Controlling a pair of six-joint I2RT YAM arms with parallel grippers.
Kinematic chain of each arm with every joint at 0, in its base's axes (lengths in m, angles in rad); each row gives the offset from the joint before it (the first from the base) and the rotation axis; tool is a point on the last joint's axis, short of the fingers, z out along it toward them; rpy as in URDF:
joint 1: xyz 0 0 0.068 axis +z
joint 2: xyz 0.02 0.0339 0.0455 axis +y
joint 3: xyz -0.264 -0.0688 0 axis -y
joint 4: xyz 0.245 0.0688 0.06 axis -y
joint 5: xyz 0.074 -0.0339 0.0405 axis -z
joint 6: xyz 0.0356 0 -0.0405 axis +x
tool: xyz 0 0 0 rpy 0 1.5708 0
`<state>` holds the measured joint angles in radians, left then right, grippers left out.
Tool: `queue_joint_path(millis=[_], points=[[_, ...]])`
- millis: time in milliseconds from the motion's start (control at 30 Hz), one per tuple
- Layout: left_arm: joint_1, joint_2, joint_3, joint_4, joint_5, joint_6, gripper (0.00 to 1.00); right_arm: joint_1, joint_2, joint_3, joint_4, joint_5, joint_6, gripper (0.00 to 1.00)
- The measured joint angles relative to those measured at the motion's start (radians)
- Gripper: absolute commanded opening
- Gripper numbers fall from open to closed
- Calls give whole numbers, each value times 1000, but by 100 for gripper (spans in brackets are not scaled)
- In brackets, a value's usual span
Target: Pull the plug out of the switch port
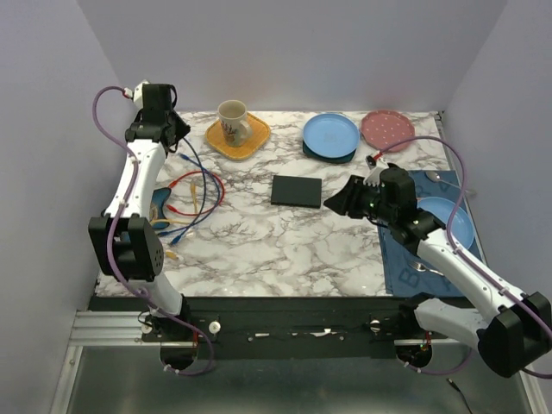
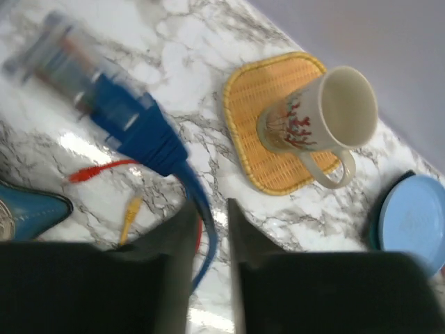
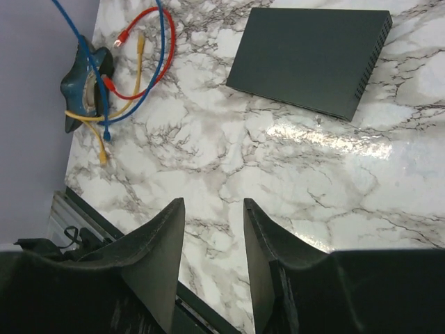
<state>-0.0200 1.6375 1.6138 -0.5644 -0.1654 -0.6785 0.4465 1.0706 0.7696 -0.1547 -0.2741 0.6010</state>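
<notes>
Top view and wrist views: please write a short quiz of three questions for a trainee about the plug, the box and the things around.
1. True or false: the plug sits in a port of the box.
2. What stands on the mat? A) mug B) spoon C) bowl
3. Fill in: the cable passes between the fingers of the ____ gripper.

Key: 1 false, the plug hangs free above the table. 2 A. 3 left; the left gripper is letting it go.
</notes>
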Motion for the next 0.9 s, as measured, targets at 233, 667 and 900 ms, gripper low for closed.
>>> queue_joint_path(millis=[233,667,900], points=[[78,148,17,-73,-29,-26,99,0,-37,-38,-21,40,-34,48],[-225,-150,-508,304,158,-87,76,0,337,48,7,163,53,1],[-230,96,-478,362,211,-140,44,-18,528,179,19,235,111,1]])
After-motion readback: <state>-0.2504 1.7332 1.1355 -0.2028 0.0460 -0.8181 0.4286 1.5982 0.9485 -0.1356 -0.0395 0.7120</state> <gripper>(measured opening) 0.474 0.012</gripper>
